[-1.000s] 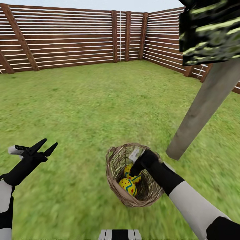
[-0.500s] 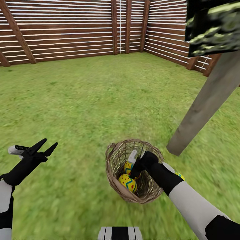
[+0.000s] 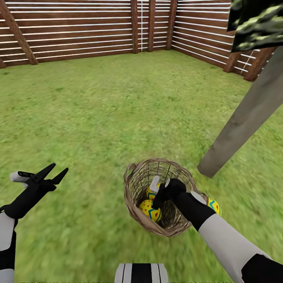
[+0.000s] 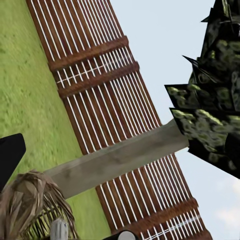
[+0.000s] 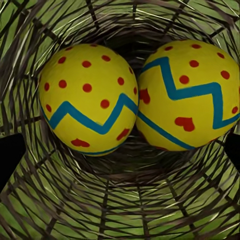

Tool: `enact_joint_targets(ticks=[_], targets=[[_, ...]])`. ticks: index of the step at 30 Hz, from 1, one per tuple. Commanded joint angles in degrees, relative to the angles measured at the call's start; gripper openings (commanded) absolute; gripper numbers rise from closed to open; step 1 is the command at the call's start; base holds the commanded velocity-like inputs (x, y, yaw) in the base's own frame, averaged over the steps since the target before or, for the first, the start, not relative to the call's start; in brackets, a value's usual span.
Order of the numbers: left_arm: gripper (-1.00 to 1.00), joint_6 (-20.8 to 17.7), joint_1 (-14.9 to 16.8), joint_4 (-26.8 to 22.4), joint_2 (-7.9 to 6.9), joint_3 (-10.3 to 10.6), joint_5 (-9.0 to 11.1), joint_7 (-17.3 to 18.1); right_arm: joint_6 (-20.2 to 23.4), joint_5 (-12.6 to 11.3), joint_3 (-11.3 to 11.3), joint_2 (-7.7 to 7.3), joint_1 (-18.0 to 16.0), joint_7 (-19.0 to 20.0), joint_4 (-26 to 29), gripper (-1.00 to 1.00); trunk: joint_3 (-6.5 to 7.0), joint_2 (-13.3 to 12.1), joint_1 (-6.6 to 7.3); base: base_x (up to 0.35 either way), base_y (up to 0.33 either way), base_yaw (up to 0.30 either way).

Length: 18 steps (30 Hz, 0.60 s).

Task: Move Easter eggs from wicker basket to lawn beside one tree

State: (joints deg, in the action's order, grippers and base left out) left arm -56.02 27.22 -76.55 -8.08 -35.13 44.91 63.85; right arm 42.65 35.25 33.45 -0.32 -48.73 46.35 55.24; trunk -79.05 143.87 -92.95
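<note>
**Right tool inside basket, two eggs below**

The right tool [image 3: 159, 193] is seen lowered into the wicker basket [image 3: 135, 184] on the lawn [image 3: 98, 118], fingers apart above two eggs [image 5: 87, 100] lying touching. A third egg [image 3: 214, 205] is seen outside, near the tree [image 3: 243, 118]. The left tool [image 3: 53, 173] is held apart, empty.

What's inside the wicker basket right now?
Two Easter eggs lie side by side at the bottom of the wicker basket, with the right tool reaching in. The arm hides part of the interior.
</note>
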Motion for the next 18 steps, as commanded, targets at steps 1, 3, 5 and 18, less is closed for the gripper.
enact_joint_targets(ticks=[1, 3, 5, 18], targets=[[1.0, -0.3, 0.0, 0.0, 0.0, 0.0, 0.1, 0.1, -0.2, 0.7, 0.1, -0.03, 0.0, 0.5, 0.1, 1.0, -0.27, 0.0, -0.01, 0.0, 0.0, 0.0], [1.0, -0.3, 0.0, 0.0, 0.0, 0.3, 0.1, 0.1, -1.2, 0.7, 0.1, -0.03, 0.0, 0.5, 0.2, 1.0, -0.71, 0.1, -0.06, 0.0, 0.0, 0.0], [1.0, -0.3, 0.0, 0.0, 0.0, 0.8, 0.1, 0.1, -2.5, 0.7, 0.1, -0.03, 0.0, 0.5, 0.2, 1.0, -1.15, 0.1, -0.12, 0.0, 0.0, 0.0], [1.0, -0.3, 0.0, 0.0, 0.33, 1.2, 0.0, 0.0, -10.3, 1.0, 0.1, -0.32, 0.0, 0.4, 0.3, 1.0, -4.04, 0.3, -0.45, 0.0, 0.0, 0.0]])
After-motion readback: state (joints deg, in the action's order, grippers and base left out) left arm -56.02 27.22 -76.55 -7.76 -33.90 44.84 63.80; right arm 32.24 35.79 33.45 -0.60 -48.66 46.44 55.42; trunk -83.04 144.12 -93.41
